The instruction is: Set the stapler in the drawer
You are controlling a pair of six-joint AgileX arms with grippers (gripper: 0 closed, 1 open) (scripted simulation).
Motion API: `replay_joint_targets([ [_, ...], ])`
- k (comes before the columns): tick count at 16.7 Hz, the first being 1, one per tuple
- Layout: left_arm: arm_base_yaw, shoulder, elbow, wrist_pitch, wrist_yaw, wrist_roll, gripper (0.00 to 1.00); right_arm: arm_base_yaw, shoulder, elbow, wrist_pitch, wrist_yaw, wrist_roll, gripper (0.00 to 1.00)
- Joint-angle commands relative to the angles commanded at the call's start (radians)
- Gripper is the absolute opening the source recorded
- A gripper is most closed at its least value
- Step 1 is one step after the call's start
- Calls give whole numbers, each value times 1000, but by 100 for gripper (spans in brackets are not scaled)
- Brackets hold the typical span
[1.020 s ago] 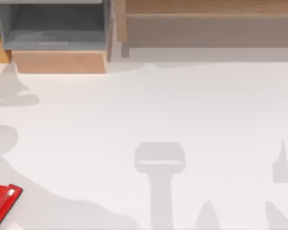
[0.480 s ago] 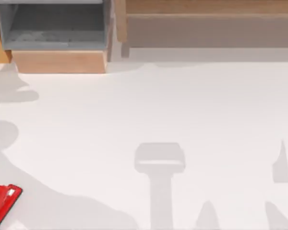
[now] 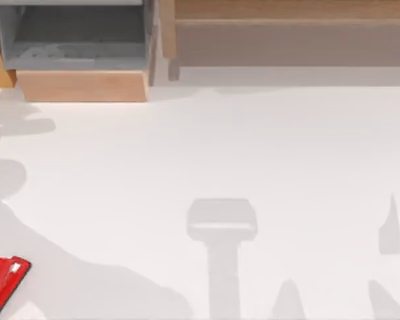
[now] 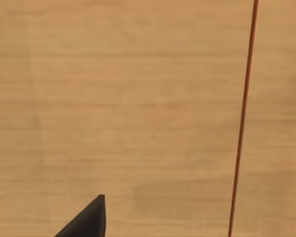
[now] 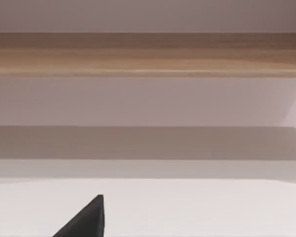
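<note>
The stapler (image 3: 5, 283) lies at the counter's (image 3: 207, 147) near left corner, its long axis slanting away toward the right, so I judge my left arm the nearer one. The drawer (image 3: 80, 60) stands pulled out at the far left, well apart from it. I cannot tell either gripper's opening.

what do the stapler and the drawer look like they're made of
The stapler looks like smooth painted metal or plastic, I cannot tell which: an even bright red body with a small pale mark near one end. The drawer has a light tan front panel with faint grain, so wood or a wood-look board. Its inner walls and floor are matte grey, perhaps painted.
</note>
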Motion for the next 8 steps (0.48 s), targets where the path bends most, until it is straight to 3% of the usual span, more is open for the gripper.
replay_joint_targets([
  [8,0,0,0,0,0,0,32,0,0,0,0,0,0,100],
])
